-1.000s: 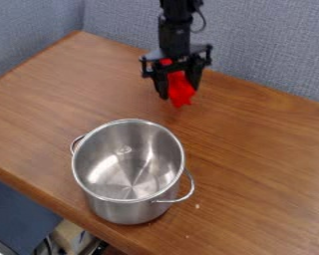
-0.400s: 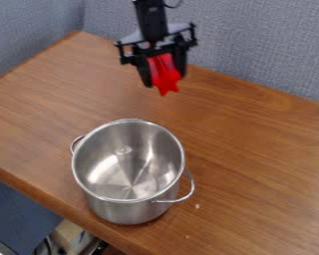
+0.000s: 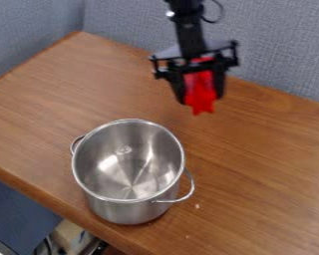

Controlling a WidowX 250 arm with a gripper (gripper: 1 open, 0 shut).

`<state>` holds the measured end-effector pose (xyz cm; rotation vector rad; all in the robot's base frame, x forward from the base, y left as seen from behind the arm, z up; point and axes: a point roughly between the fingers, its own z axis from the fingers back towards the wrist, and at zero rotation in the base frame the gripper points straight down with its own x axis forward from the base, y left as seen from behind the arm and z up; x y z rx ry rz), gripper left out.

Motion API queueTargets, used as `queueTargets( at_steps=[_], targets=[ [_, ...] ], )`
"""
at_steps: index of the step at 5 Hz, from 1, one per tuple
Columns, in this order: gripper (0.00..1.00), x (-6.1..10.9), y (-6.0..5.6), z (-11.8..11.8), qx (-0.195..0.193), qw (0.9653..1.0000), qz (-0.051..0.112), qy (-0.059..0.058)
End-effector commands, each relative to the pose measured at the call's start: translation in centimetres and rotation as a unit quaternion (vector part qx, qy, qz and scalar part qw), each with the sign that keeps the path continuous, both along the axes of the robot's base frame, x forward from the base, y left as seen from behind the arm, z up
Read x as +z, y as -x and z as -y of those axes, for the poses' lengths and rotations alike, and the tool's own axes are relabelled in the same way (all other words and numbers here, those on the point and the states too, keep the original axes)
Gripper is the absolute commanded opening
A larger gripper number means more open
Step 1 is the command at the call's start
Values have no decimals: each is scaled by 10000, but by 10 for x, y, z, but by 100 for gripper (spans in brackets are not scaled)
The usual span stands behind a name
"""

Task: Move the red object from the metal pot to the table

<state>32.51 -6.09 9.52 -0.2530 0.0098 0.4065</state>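
The red object hangs in the air above the far side of the table, gripped between the black fingers of my gripper, which points steeply down. Only its lower end sticks out below the jaws. The metal pot stands near the table's front edge, shiny and empty inside, with a small loop handle on its right. The gripper is well behind and to the right of the pot, clear of its rim.
The wood-grain tabletop runs diagonally, with its rounded front edge close to the pot at lower left. A grey-blue wall rises behind the table. Floor clutter shows below the table edge.
The gripper with the red object swung left and up, then back to the right, ending farther right than a second ago, and its wrist has rolled. The pot has not moved.
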Motion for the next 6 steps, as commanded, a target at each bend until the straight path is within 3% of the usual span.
queueTargets(
  at_steps=[1, 2, 3, 5, 6],
  targets=[
    [0, 12, 12, 23, -232, 9990, 388, 23],
    [0, -9, 8, 34, -554, 9966, 608, 109],
    [0, -22, 22, 41, -796, 9951, 588, 89],
    [0, -50, 20, 47, -807, 9946, 658, -29],
    [0, -54, 20, 48, -803, 9946, 661, -60]
  ],
)
